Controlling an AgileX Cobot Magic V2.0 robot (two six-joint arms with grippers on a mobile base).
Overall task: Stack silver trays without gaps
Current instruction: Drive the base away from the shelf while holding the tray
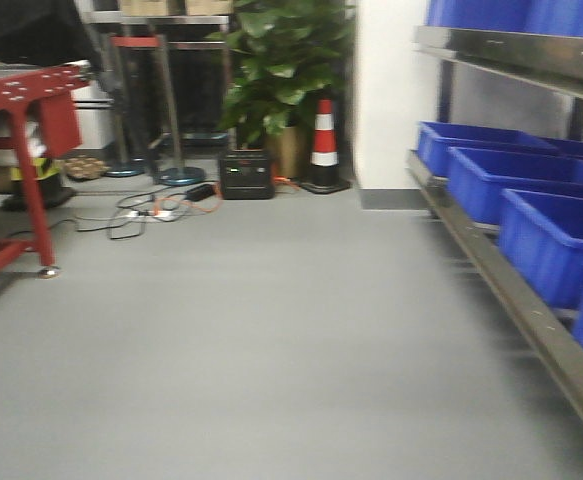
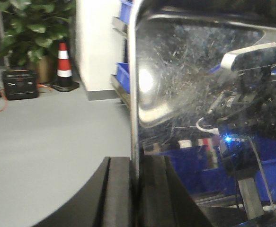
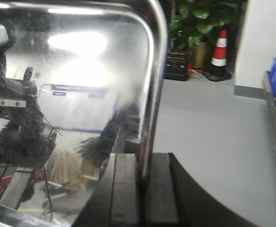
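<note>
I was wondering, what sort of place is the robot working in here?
Most likely a warehouse or workshop floor: blue plastic bins line a steel rack, a traffic cone stands by the wall, and cables trail across the grey floor.

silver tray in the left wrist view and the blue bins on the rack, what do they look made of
Silver tray: looks like polished stainless steel with a mirror finish; it throws back clear reflections and a bright glare, with fine scratches. Blue bins: probably moulded plastic with a dull sheen; uniform saturated colour and thick rims, though the view is blurred.
</note>
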